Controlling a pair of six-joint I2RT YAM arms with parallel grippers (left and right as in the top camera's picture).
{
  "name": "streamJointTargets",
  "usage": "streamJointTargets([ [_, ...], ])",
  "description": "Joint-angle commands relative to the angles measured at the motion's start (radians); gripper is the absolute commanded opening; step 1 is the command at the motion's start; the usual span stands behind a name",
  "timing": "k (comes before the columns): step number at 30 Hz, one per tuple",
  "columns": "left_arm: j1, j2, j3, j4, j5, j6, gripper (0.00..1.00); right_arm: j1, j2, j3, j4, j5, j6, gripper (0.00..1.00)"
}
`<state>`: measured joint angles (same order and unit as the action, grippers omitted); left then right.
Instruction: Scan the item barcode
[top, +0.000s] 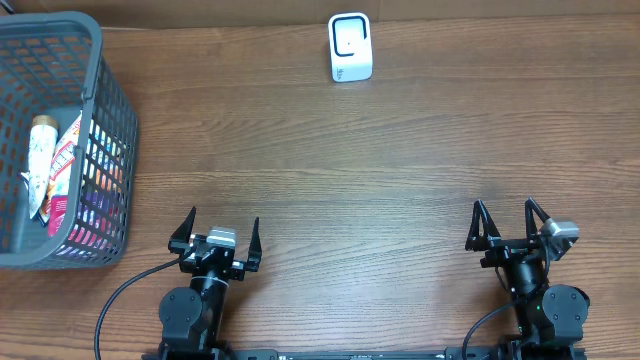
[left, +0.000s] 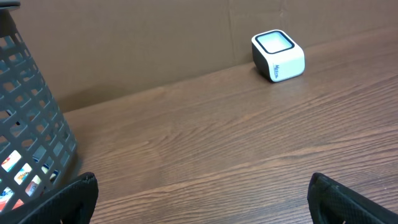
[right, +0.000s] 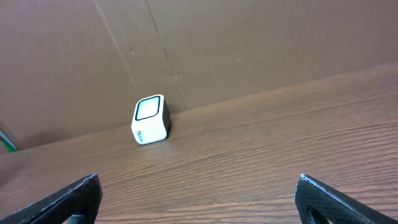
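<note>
The wood-grain worktop (top: 400, 160) carries a grey plastic mesh basket (top: 112, 140) along its left edge, reaching up to the far left corner; inside the basket lie a white tube (top: 41, 150) with a pale yellow cap and, just beside it, a red-and-white packet (top: 63, 165), with more colourful packaging showing through the mesh wall; which of these bears the barcode cannot be told. A small white barcode scanner (top: 350, 47) with a dark-rimmed window stands at the far edge, slightly right of the middle, near the brown cardboard backing (left: 124, 43) and well apart from the basket. The left gripper (top: 224, 218) sits at the near edge, left of the middle, its jaws spread wide and grasping nothing; the right gripper (top: 504, 206) sits at the near edge toward the right corner, its jaws likewise released and empty; both are well apart from the scanner, but the left one is close beside the basket; in each wrist view only wood shows between the jaws.
</note>
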<state>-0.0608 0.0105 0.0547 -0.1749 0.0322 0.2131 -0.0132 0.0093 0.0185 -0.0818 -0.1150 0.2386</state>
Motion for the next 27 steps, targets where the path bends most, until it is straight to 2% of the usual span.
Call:
streamJointTargets([
  [1, 0.005, -0.007, -0.007, 0.004, -0.003, -0.011, 1.00, -0.001, -0.005, -0.010, 0.005, 0.010, -0.004, 1.00],
  [27, 0.005, -0.006, -0.007, 0.006, 0.019, -0.012, 1.00, -0.001, -0.005, -0.010, 0.005, 0.010, -0.004, 1.00],
])
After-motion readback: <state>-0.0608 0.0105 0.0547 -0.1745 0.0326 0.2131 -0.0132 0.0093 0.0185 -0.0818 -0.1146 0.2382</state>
